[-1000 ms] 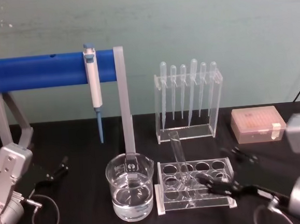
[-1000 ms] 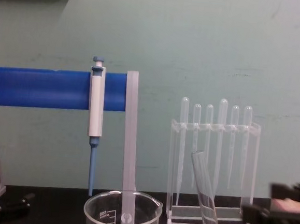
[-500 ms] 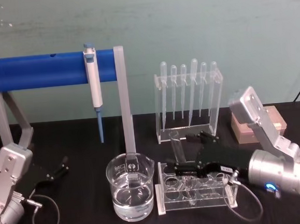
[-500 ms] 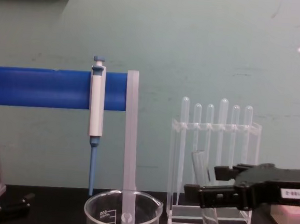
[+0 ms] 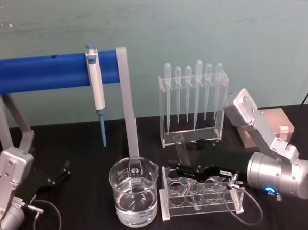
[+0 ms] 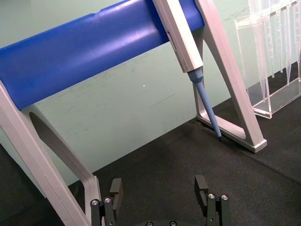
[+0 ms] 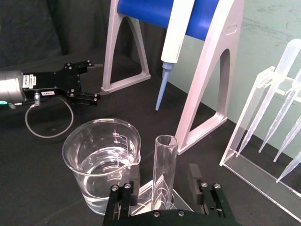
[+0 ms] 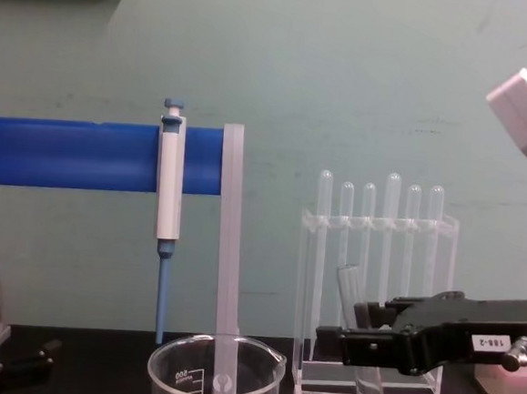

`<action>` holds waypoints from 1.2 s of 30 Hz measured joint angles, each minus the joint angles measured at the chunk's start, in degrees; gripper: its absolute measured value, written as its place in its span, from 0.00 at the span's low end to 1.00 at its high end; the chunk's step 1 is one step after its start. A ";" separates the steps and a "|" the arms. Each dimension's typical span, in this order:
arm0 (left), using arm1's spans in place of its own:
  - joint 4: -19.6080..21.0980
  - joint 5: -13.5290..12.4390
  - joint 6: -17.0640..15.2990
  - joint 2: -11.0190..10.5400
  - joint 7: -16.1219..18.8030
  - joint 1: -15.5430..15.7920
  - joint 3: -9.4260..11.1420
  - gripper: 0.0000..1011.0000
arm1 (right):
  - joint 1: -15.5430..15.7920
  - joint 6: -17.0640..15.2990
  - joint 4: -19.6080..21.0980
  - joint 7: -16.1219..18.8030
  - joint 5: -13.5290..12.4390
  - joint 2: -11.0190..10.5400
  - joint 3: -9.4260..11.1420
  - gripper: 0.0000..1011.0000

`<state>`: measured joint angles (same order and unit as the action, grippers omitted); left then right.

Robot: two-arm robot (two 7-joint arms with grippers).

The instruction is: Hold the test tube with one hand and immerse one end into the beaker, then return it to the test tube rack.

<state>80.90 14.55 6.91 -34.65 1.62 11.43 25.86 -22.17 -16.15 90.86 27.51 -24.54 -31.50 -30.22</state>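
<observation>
**Right tool (image 7: 164, 173), spread, straddles the test tube (image 5: 180, 150) above the rack (image 5: 204, 204).**
Poised to pinch the tube; beaker (image 5: 134, 191) beside the rack; left tool (image 6: 158, 188) parked beyond, spread.

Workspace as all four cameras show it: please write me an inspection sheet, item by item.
Surface: black tabletop, no spill seen.
Job's things: test tube standing tilted in test tube rack; beaker part-filled with clear liquid, left of the rack.
Clutter: pipette on blue stand; plastic pipettes in clear holder; tip box at right.
Grippers: right gripper open, fingers either side of the tube, not touching; left gripper open, parked at left.
Cables: loop beside the left gripper; cable under the right wrist.
Surroundings: green wall.
</observation>
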 joint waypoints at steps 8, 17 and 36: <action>0.00 0.00 0.00 0.00 0.00 0.00 0.00 0.99 | 0.28 -0.18 -0.28 -0.26 0.43 0.64 0.38 0.43; 0.00 0.00 0.00 0.00 0.00 0.00 0.00 0.99 | 1.16 0.13 0.98 -0.72 0.49 0.85 1.46 0.23; 0.00 0.00 0.00 0.00 0.00 0.00 0.00 0.99 | 6.90 3.73 12.25 -5.33 -5.65 -0.29 10.38 0.22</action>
<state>80.90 14.55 6.91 -34.64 1.62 11.43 25.86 -15.27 -12.42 103.11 22.19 -30.19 -31.79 -19.84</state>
